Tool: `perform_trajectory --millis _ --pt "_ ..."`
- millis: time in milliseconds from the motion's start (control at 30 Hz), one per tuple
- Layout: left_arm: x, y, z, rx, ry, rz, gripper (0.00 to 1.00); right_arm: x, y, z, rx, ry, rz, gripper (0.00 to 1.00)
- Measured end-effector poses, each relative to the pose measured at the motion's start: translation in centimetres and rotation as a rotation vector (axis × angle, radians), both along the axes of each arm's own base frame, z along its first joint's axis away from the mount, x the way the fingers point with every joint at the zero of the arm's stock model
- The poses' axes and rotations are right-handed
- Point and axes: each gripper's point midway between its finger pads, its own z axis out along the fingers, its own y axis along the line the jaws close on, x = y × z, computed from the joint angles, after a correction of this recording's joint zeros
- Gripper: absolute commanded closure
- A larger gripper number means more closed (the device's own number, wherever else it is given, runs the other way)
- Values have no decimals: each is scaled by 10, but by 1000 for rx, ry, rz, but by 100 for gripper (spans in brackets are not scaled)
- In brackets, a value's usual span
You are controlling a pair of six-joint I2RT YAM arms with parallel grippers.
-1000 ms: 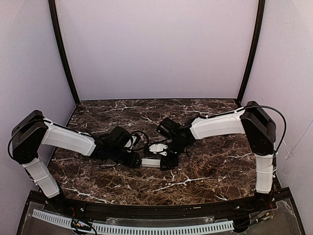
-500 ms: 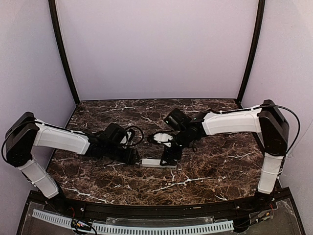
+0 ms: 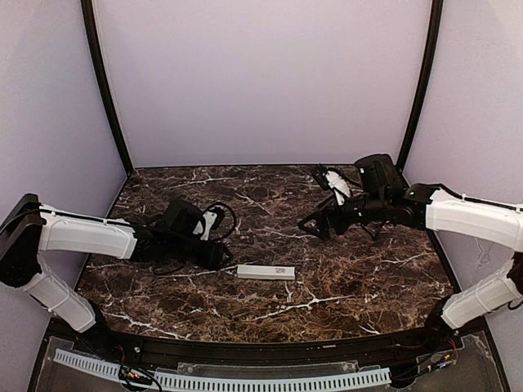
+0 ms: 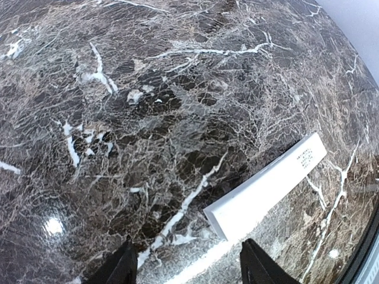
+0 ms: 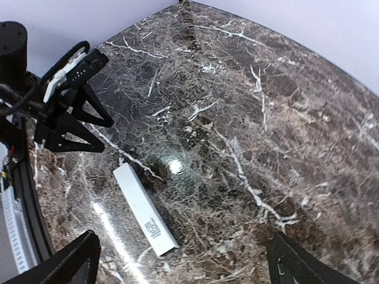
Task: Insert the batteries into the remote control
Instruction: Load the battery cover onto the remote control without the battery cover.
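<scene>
The remote control (image 3: 265, 272) lay flat on the marble table (image 3: 359, 286), toward the near middle of it, with neither arm touching it. It was a slim white bar, plain along most of its length, with a small patch of dark print near its right end as the top view showed it. Its long axis ran almost straight left to right across the table, the printed end pointing to the right arm's side. The left wrist view showed it (image 4: 266, 186) running diagonally away, just beyond the fingertips.

The left arm reached low and nearly level across the table from the left. The left gripper (image 3: 221, 256) sat close above the surface, aimed at the remote's plain end, near it but apart. Its fingers stood open, holding nothing. The right arm stretched in from the right edge. The right gripper (image 3: 315, 227) hung above the rear right part of the table, well apart from the remote and tilted down towards the left. Its fingers were spread wide and empty.
</scene>
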Motion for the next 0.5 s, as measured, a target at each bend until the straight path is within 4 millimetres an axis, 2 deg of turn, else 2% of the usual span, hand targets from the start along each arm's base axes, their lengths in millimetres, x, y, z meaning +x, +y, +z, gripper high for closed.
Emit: perform_trajectory --millis 133,267,500 --pt "0 -7 -9 11 27 -20 52 -4 -5 -20 67 171 -28 21" --pt "-4 -15 -15 29 47 -42 59 -19 -4 -52 101 372 -48 37" --pt "-7 -21 -19 39 66 -59 63 -32 4 -95 125 618 -88 45"
